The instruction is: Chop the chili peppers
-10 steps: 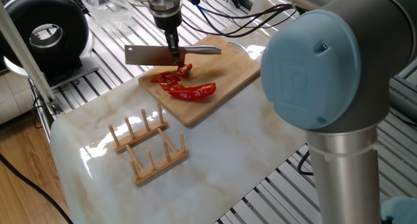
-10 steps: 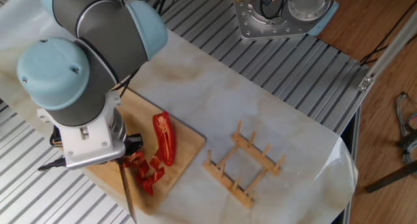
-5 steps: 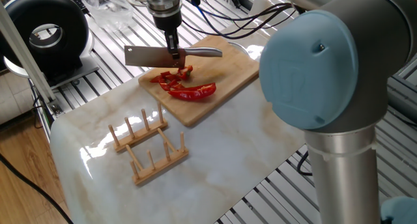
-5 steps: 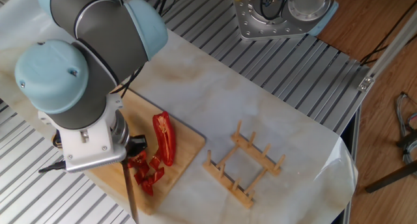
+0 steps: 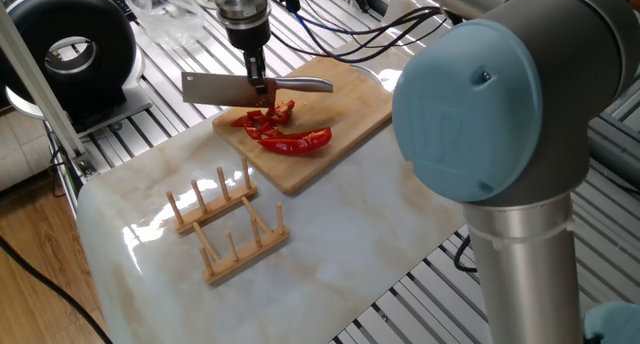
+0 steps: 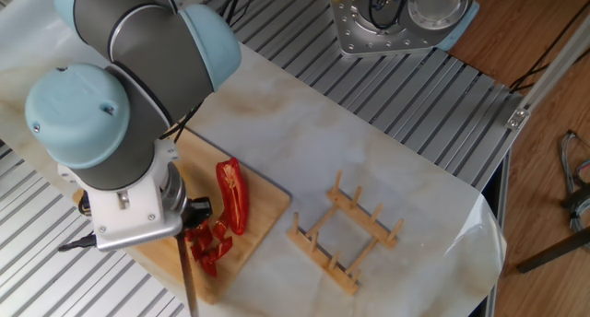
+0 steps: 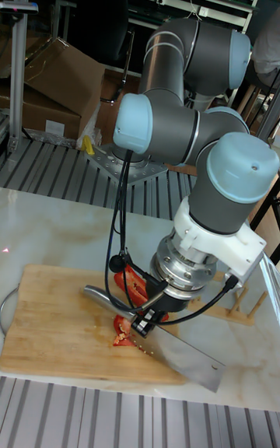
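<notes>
On the wooden cutting board [image 5: 345, 112] [image 6: 261, 227] [image 7: 54, 323] lie the chili peppers: one long curved red half [image 5: 300, 140] [image 6: 232, 193] [image 7: 134, 285] and a cluster of small cut red bits [image 5: 262, 119] [image 6: 208, 245] [image 7: 123, 330]. My gripper [image 5: 260, 85] [image 7: 152, 318] is shut on the top of the blade of a cleaver [image 5: 222, 89] [image 7: 187, 358]. The blade hangs just above the cut bits, edge down. In the other fixed view the arm hides much of the gripper, but its black fingers and the thin blade [image 6: 188, 285] show.
A wooden dish rack [image 5: 228, 222] [image 6: 344, 240] stands on the marble tabletop [image 5: 340, 254] beside the board. A black round device [image 5: 70, 49] sits at the far left. The arm's big blue joint [image 5: 490, 94] blocks the right side of one fixed view.
The cleaver and gripper have shifted a little to the left along the board, over the cut bits. The long pepper half has not moved.
</notes>
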You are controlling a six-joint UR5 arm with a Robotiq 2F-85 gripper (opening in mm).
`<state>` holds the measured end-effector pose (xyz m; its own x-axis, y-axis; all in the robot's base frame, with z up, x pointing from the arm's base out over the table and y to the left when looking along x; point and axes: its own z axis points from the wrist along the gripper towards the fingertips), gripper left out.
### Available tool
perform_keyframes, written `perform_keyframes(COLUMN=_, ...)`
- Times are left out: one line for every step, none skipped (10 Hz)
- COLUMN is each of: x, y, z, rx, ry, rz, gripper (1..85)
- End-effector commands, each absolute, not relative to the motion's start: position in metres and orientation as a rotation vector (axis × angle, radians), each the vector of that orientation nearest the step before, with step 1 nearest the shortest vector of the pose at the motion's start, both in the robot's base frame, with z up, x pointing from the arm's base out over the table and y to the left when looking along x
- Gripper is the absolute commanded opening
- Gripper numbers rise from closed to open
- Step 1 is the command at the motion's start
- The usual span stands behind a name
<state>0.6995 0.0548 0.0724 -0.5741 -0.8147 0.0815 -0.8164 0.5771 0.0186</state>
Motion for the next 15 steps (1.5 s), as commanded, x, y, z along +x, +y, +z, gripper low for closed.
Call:
perform_keyframes(x=0.699, y=0.068, z=0.075, rx=1.393, ry=-2.733, rz=-0.01, gripper=1.3)
perform_keyframes(x=0.698, y=0.069, z=0.076, rx=1.389, ry=-2.735, rz=-0.013, gripper=1.3)
perform_keyframes(x=0.697, y=0.068, z=0.078, rx=1.386, ry=-2.731, rz=-0.004, gripper=1.3)
perform_keyframes(x=0.697, y=0.061, z=0.082, rx=1.386, ry=-2.717, rz=0.033, gripper=1.3)
perform_keyframes(x=0.693, y=0.053, z=0.087, rx=1.38, ry=-2.696, rz=0.067, gripper=1.3)
perform_keyframes(x=0.688, y=0.051, z=0.091, rx=1.375, ry=-2.688, rz=0.059, gripper=1.3)
perform_keyframes(x=0.683, y=0.051, z=0.092, rx=1.375, ry=-2.686, rz=0.031, gripper=1.3)
perform_keyframes(x=0.678, y=0.053, z=0.093, rx=1.368, ry=-2.691, rz=-0.004, gripper=1.3)
perform_keyframes(x=0.674, y=0.053, z=0.095, rx=1.353, ry=-2.691, rz=-0.016, gripper=1.3)
perform_keyframes(x=0.671, y=0.052, z=0.097, rx=1.342, ry=-2.691, rz=-0.017, gripper=1.3)
perform_keyframes(x=0.669, y=0.049, z=0.098, rx=1.335, ry=-2.69, rz=-0.014, gripper=1.3)
perform_keyframes(x=0.668, y=0.049, z=0.096, rx=1.338, ry=-2.693, rz=-0.029, gripper=1.3)
perform_keyframes(x=0.667, y=0.05, z=0.094, rx=1.337, ry=-2.698, rz=-0.044, gripper=1.3)
perform_keyframes(x=0.666, y=0.052, z=0.093, rx=1.334, ry=-2.701, rz=-0.053, gripper=1.3)
perform_keyframes(x=0.666, y=0.053, z=0.092, rx=1.329, ry=-2.703, rz=-0.053, gripper=1.3)
